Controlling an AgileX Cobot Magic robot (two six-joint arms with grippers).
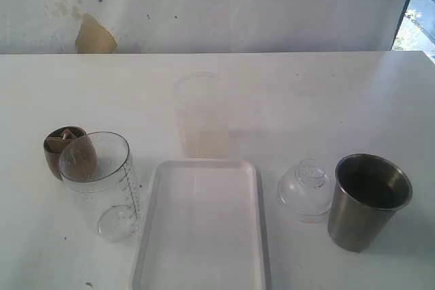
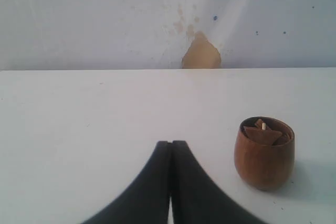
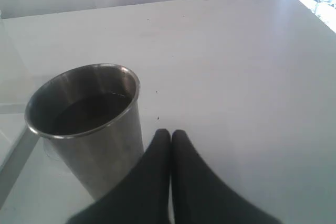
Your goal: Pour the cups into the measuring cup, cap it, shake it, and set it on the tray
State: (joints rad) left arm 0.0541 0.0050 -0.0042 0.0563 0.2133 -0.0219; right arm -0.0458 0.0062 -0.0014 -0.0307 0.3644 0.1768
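Wooden cup [image 2: 264, 153] holds brown pieces; steel tumbler [image 3: 89, 124] holds dark liquid; left claw [image 2: 171, 145] and right claw [image 3: 170, 135] clenched, empty.

Brushed-steel tumbler [image 1: 368, 200], wooden cup [image 2: 264, 152] (smooth, brown), clear plastic measuring cup [image 1: 103, 183], matt white tray [image 1: 200, 229].

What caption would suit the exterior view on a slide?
Left of the white tray, the wooden cup and measuring cup; right of it, a domed clear lid and steel tumbler.

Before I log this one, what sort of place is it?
Likely a makeshift robot test bench: plain white table, stained wall with chipped paint, measuring cup and tray laid out.
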